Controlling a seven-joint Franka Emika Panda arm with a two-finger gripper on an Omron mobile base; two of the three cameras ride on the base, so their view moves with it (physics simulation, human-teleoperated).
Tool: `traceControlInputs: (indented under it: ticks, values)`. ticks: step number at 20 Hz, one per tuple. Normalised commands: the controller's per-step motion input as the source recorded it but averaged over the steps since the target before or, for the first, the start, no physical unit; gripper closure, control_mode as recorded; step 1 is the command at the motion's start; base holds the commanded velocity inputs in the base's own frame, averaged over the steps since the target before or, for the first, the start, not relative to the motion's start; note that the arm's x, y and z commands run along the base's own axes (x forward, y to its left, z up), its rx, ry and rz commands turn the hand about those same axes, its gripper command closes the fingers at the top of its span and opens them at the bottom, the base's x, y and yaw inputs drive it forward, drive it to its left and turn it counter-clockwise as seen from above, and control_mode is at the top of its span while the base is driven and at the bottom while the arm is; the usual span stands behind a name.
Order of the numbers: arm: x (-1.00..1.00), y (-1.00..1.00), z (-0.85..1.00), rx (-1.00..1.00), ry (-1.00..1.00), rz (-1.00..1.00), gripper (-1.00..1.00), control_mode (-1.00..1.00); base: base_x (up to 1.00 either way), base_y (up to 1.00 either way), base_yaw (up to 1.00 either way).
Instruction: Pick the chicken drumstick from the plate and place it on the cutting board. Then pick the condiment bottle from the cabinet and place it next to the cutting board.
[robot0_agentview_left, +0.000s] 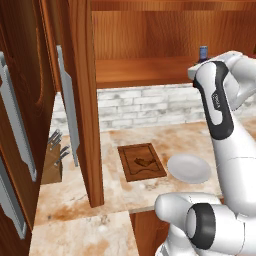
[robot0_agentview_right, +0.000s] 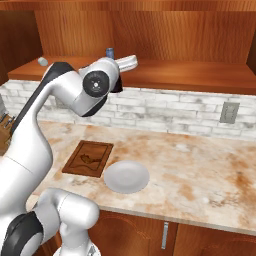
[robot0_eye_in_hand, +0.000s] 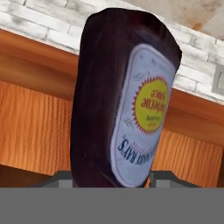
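With the chicken drumstick already lying on the cutting board at nine o'clock of the bare plate, the gripper is holding the condiment bottle in front of the cabinet shelf, its label reading partly "RAY'S".

The arm rises, elbow bent, reaching forward at shelf height. Its pincer is level there; its fingers are closed on the bottle.
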Motion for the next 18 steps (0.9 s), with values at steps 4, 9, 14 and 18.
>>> traceControlInputs:
  ticks: [4, 9, 14, 18]
  values:
    - [-0.23, 0.13, 0.0, 0.04, 0.06, 0.0, 1.0, -1.0, 0.0, 0.0, 0.0]
    - [-0.22, 0.14, 0.0, 0.04, 0.04, 0.0, 1.0, -1.0, 0.0, 0.0, 0.0]
    - [-0.21, 0.14, 0.0, 0.04, 0.03, 0.0, 1.0, -1.0, 0.0, 0.0, 0.0]
    - [-0.15, 0.12, 0.0, 0.02, 0.01, 0.0, 1.0, -1.0, 0.0, 0.0, 0.0]
